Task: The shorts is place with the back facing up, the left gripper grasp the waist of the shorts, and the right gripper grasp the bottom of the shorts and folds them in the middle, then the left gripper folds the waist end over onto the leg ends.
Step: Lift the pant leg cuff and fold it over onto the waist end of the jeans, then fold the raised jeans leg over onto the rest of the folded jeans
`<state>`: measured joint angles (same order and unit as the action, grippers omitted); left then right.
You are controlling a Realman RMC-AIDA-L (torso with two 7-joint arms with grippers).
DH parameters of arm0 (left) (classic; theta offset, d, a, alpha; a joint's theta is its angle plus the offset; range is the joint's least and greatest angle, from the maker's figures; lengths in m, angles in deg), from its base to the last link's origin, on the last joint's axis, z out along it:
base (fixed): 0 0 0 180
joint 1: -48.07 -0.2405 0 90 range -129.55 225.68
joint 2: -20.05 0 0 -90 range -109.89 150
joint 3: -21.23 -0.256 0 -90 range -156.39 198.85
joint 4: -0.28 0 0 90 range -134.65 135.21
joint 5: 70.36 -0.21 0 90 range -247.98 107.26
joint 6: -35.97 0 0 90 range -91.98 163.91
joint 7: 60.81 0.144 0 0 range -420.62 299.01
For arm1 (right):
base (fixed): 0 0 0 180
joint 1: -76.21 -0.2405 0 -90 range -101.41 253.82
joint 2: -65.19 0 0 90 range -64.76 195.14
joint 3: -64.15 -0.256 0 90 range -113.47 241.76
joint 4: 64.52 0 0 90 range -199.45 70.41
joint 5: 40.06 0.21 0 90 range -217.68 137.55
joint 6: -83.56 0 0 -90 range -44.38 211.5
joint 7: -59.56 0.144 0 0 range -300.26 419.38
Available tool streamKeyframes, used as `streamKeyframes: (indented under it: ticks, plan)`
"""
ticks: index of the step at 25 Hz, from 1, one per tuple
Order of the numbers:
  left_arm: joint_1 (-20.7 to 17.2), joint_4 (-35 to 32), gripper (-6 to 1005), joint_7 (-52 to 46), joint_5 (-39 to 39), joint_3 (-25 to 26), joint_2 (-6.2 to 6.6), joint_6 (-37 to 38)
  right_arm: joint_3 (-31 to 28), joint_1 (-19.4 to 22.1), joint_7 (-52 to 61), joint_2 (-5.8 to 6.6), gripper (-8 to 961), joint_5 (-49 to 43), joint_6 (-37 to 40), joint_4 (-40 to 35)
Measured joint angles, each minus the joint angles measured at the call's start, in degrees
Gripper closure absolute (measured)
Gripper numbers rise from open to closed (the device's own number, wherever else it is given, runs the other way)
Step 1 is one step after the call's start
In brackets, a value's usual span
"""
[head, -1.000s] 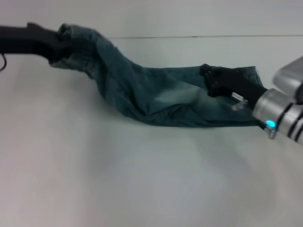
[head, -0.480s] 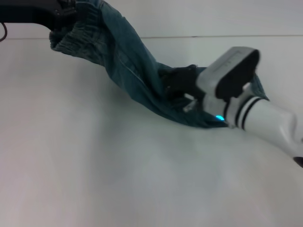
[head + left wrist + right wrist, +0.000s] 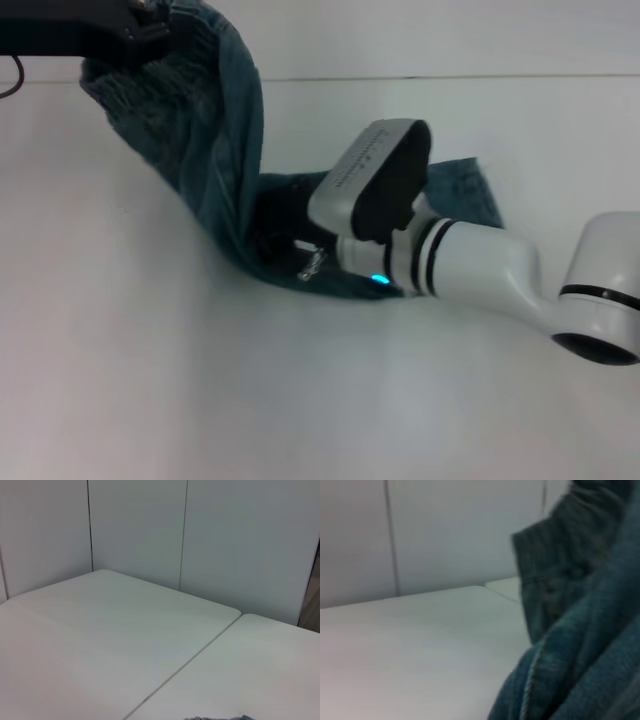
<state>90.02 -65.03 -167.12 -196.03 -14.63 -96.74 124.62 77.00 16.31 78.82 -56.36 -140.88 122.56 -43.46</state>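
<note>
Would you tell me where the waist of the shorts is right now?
In the head view, the waist of the shorts hangs at the far left, lifted off the table by the left gripper.

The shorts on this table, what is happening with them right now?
The robot is folding the shorts with both arms. The left end effector holds the waist of the shorts lifted above the table, at the robot's far left. The right end effector is low at the middle of the denim, near the middle of the table; its tip is hidden behind its wrist and the cloth. The fabric hangs steeply between them.
</note>
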Motion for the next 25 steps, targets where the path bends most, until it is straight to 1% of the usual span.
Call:
streamKeyframes:
  ticks: [3,7,9,12,15,16,18,21,25]
  plan:
    - [-0.1,0.0,906,0.1,0.0,0.0,-0.01,0.0,-6.8,0.3,0.0,0.0,943,-7.7,-1.9,2.2]
    - [-0.4,0.1,906,0.5,0.0,0.0,-0.12,0.0,-13.0,0.5,0.0,0.0,941,-14.7,-4.7,4.0]
    - [-0.6,0.6,906,0.7,0.0,0.0,-0.19,0.0,-14.1,0.8,0.0,0.03,940,-15.7,-5.4,4.1]
    - [-0.8,1.6,906,1.2,0.0,0.0,-0.2,-0.1,-14.7,2.1,0.0,0.39,939,-15.9,-5.6,4.1]
    - [-1.0,1.9,907,1.7,0.0,0.0,-0.3,-0.1,-15.2,4.8,0.1,0.93,938,-16.4,-4.9,3.4]
    - [-1.2,2.5,908,2.2,0.0,0.0,-0.52,0.1,-15.4,5.9,0.1,1.08,937,-16.9,-4.5,3.1]
    - [-1.3,2.8,907,2.6,0.2,0.0,-0.69,0.3,-16.4,9.1,0.4,1.37,937,-18.0,-1.9,1.3]
    - [-1.5,3.4,904,3.4,0.6,-0.2,-1.3,0.6,-18.0,13.8,3.4,1.54,935,-18.4,4.1,-3.2]
    - [-1.5,4.0,900,3.8,1.3,-1.7,-2.31,0.6,-19.7,17.8,10.3,1.7,934,-18.0,14.2,-11.8]
